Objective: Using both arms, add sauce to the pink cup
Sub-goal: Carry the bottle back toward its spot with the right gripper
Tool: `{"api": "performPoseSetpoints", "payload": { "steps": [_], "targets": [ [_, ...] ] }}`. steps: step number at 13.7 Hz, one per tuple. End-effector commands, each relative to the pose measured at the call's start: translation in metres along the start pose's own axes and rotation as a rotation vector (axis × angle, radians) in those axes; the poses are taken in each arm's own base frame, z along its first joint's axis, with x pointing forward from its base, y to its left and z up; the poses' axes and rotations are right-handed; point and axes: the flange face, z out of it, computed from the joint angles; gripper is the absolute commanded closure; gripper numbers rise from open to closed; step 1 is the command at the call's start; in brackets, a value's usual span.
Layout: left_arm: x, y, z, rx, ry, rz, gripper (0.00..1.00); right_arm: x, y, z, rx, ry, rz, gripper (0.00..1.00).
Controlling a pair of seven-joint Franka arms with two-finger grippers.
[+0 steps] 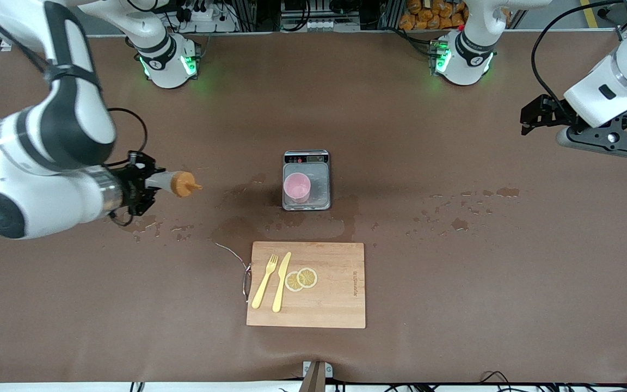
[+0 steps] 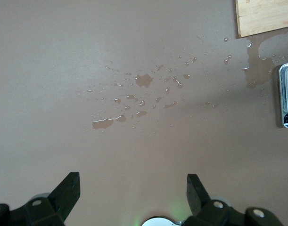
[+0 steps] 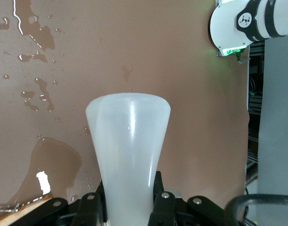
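Observation:
The pink cup (image 1: 297, 188) stands upright on a small digital scale (image 1: 319, 179) at the table's middle. My right gripper (image 1: 145, 186) is shut on the sauce bottle (image 1: 174, 183) and holds it sideways in the air over the right arm's end of the table. Its orange nozzle points toward the cup, well apart from it. In the right wrist view the translucent bottle (image 3: 128, 141) sits between the fingers (image 3: 165, 202). My left gripper (image 1: 534, 115) is open and empty, raised over the left arm's end; its fingers (image 2: 68, 190) stand wide apart.
A wooden cutting board (image 1: 335, 305) with a yellow fork (image 1: 265, 280), knife (image 1: 281, 282) and lemon slices (image 1: 301, 279) lies nearer the front camera than the scale. Water puddles (image 1: 471, 207) spread beside the scale on both sides. The scale's edge (image 2: 287, 94) shows in the left wrist view.

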Motion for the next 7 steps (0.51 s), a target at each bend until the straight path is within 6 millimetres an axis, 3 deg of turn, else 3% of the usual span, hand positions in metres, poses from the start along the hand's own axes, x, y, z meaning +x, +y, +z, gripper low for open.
{"api": "performPoseSetpoints", "payload": {
  "steps": [1, 7],
  "targets": [
    [0.0, -0.002, -0.002, 0.024, 0.007, -0.017, 0.0, 0.05, 0.008, -0.016, -0.019, -0.12, -0.069, 0.87],
    [0.0, 0.0, -0.003, 0.019, 0.008, -0.015, 0.0, 0.155, -0.011, -0.025, -0.009, -0.312, -0.191, 0.83]
  ]
}}
